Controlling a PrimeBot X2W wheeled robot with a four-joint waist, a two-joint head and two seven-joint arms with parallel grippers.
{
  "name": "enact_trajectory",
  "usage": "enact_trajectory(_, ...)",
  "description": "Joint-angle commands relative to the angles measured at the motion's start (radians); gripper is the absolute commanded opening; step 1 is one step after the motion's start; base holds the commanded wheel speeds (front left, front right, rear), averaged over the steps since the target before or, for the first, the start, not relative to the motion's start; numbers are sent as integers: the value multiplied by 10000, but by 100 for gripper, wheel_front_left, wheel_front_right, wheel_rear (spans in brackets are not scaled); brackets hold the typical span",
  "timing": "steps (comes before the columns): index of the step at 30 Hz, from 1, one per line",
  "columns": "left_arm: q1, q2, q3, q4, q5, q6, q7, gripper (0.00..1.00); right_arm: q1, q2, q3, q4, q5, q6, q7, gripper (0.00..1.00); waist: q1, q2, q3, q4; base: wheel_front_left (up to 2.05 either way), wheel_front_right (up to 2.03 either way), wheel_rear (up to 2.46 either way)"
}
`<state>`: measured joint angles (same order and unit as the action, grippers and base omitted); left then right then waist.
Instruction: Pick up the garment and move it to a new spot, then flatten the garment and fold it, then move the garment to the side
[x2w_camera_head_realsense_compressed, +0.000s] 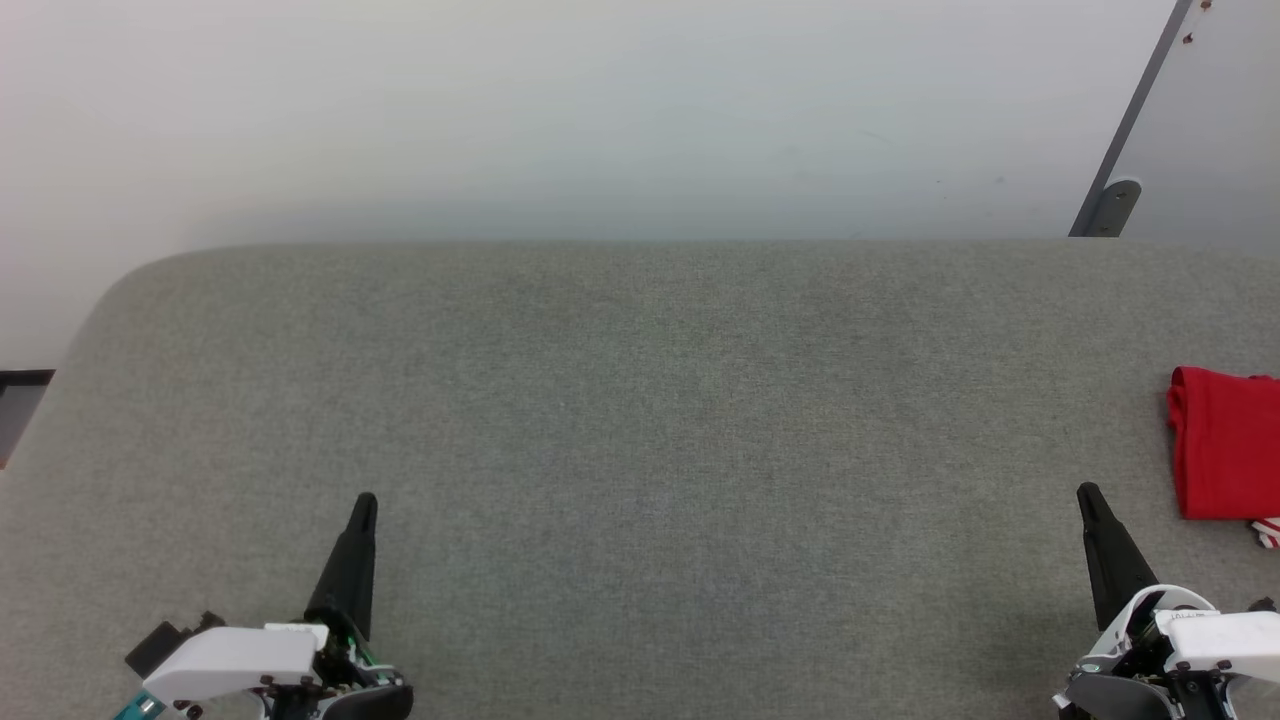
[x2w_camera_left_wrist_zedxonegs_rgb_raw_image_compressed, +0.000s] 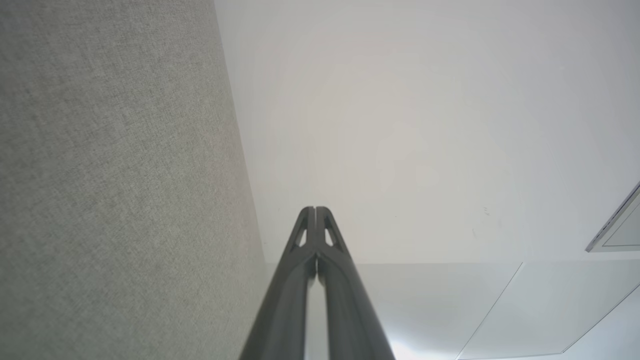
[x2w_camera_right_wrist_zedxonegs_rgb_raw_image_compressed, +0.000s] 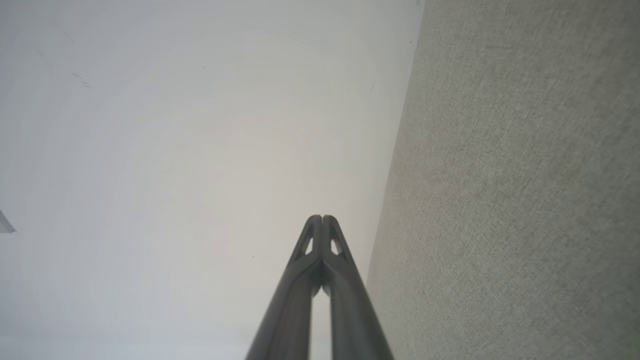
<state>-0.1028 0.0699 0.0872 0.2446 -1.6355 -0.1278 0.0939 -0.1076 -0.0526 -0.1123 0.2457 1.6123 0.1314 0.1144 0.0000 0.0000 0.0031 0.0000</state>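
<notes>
T-shirt (x2w_camera_head_realsense_compressed: 1225, 450): red, folded, lying at the right edge of the surface and partly cut off by the picture border; a bit of striped trim (x2w_camera_head_realsense_compressed: 1268, 532) shows at its near corner.
Right fingers (x2w_camera_head_realsense_compressed: 1110, 560): pressed together, holding nothing, near the T-shirt but apart from it.
Left fingers (x2w_camera_head_realsense_compressed: 350, 570): pressed together, holding nothing, well apart from the T-shirt.
Surface (x2w_camera_head_realsense_compressed: 640, 400): grey cloth, with a rounded far left corner.
Wall (x2w_camera_head_realsense_compressed: 600, 120): white, behind the surface.

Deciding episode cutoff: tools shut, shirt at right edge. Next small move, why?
Probably turn slightly right. The garment lies as a compact red block cut off by the frame edge, clear of the shut right tool, so its fold can't be fully judged.
</notes>
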Motion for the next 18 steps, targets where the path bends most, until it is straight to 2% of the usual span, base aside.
enact_trajectory(1,-81,-15,23,11,28,-52,22,0,-23,41,-15,0,28,-14,4,0,0,0,0,0,0,0,0)
enact_trajectory(18,-88,-52,71,14,83,-52,74,0,-24,44,-19,1,20,-14,11,0,0,0,0,0,0,0,0)
